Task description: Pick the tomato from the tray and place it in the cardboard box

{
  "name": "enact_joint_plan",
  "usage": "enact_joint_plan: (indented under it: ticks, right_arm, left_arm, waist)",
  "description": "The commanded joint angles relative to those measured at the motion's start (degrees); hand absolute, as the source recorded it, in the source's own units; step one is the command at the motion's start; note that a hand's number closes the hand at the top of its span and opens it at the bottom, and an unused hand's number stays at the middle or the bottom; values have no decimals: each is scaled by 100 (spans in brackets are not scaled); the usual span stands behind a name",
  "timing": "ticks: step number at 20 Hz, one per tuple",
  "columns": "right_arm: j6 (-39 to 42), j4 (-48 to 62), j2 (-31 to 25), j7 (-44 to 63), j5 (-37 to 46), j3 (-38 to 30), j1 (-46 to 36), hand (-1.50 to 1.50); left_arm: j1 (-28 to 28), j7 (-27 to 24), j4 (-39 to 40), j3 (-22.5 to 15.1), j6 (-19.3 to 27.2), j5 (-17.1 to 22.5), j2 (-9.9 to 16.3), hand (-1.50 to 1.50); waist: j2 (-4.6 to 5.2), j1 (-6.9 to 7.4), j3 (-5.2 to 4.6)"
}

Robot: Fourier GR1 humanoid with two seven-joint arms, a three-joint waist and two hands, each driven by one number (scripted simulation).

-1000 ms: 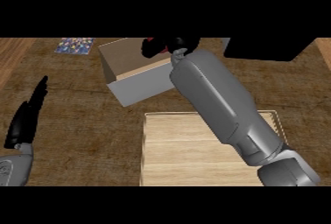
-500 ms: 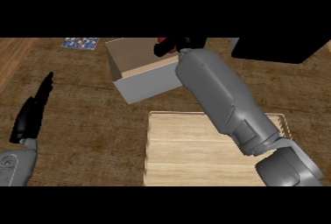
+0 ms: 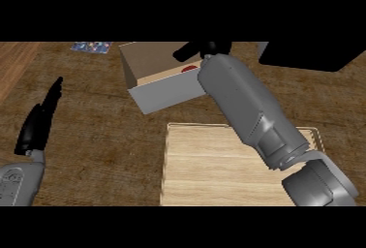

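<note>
The right hand (image 3: 202, 49) is over the open cardboard box (image 3: 154, 72), its fingers spread apart. The tomato (image 3: 190, 69) lies inside the box, just below this hand. The left hand (image 3: 39, 122) rests with straight fingers at the left. The wooden tray (image 3: 207, 164) lies on the desk (image 3: 100, 140).

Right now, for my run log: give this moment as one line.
phase: placing | right hand: over cardboard box | tomato: red showing inside box | tray: no tomato | left hand: open, resting at left
</note>
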Motion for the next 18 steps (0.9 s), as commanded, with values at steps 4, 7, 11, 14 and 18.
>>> enact_joint_plan:
  ticks: [4, 7, 11, 14, 18]
  right_arm:
    - [-1065, -92, 0, -882, -355, -254, 26, -150]
    - [-1494, -335, 0, -1422, -723, -582, 265, -150]
    - [-1321, -553, 0, -2005, -1182, -869, 310, -150]
    - [-1063, -769, -43, -2368, -1434, -1176, 483, -150]
    - [-1045, -977, -264, -2593, -1433, -1200, 1081, -150]
  left_arm:
    - [28, 41, -68, 56, -55, 51, 44, 0]
    - [116, -18, 17, 121, -19, 67, 40, 0]
    - [267, -28, 75, 77, 129, -70, -51, 0]
    - [240, -109, 227, 420, -71, 161, 252, 0]
    - [501, -88, 81, 479, -30, 128, 262, 0]
  waist:
    - [-45, -34, 3]
    - [-68, -171, 6]
    - [-142, -403, 6]
    - [-193, -589, 5]
    - [-247, -708, 5]
